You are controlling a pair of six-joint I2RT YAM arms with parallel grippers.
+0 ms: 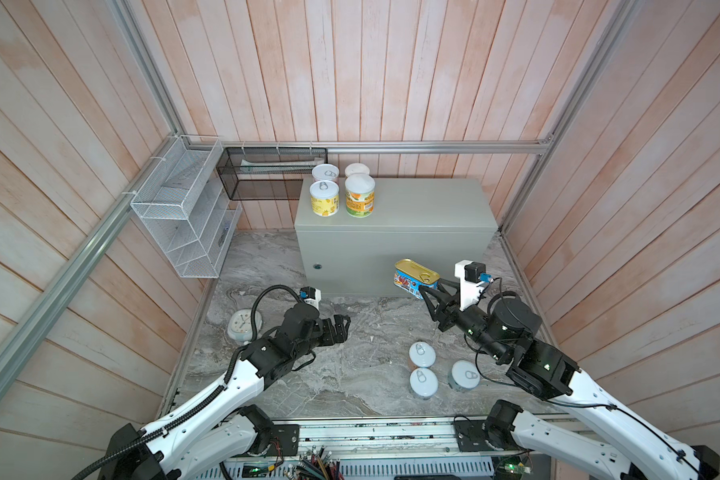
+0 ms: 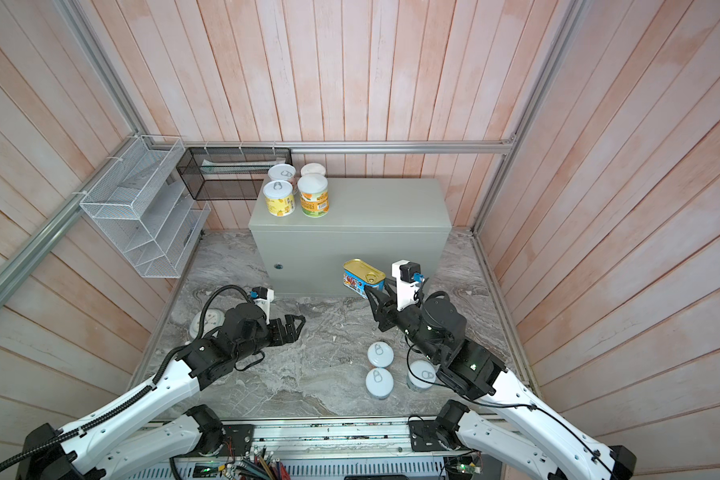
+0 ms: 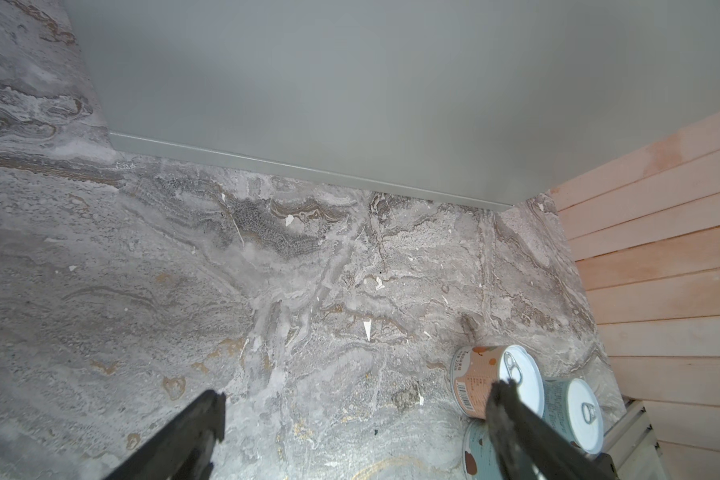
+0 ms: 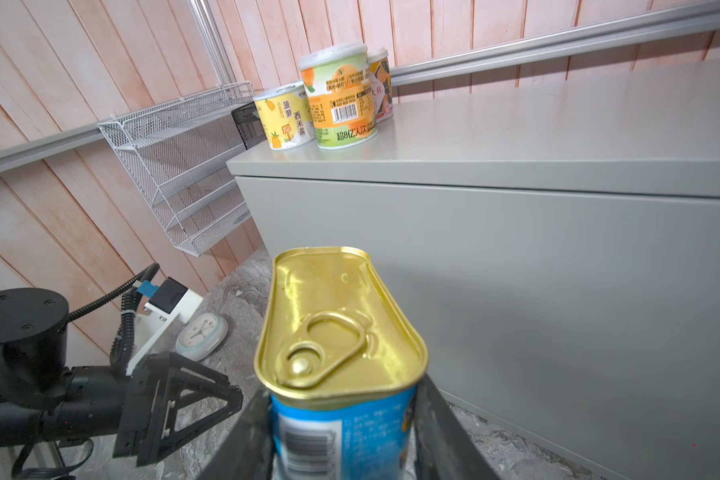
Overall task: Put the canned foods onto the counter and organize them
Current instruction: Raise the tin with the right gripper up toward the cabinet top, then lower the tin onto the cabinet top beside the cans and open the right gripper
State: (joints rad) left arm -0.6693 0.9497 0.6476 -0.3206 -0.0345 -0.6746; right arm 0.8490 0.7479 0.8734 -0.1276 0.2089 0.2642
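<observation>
My right gripper [image 1: 428, 289] is shut on the gold tin [image 1: 416, 272] with a blue label, held upright in the air in front of the counter's [image 1: 412, 208] front face, below its top. The right wrist view shows both fingers pressed on the tin's [image 4: 341, 324] sides. Several cans stand at the counter's back left corner, a yellow can [image 1: 324, 199] and an orange can [image 1: 359, 196] in front. Three white-lidded cans [image 1: 422, 354] [image 1: 423, 382] [image 1: 465, 375] stand on the marble. My left gripper [image 1: 341, 328] hovers open and empty over the marble, left of them.
A pale-blue clock [image 1: 244, 324] lies on the marble [image 1: 329, 374] beside the left arm. A white wire rack [image 1: 184, 212] and a black mesh basket [image 1: 267, 174] hang on the left and back walls. Wooden walls close in on three sides.
</observation>
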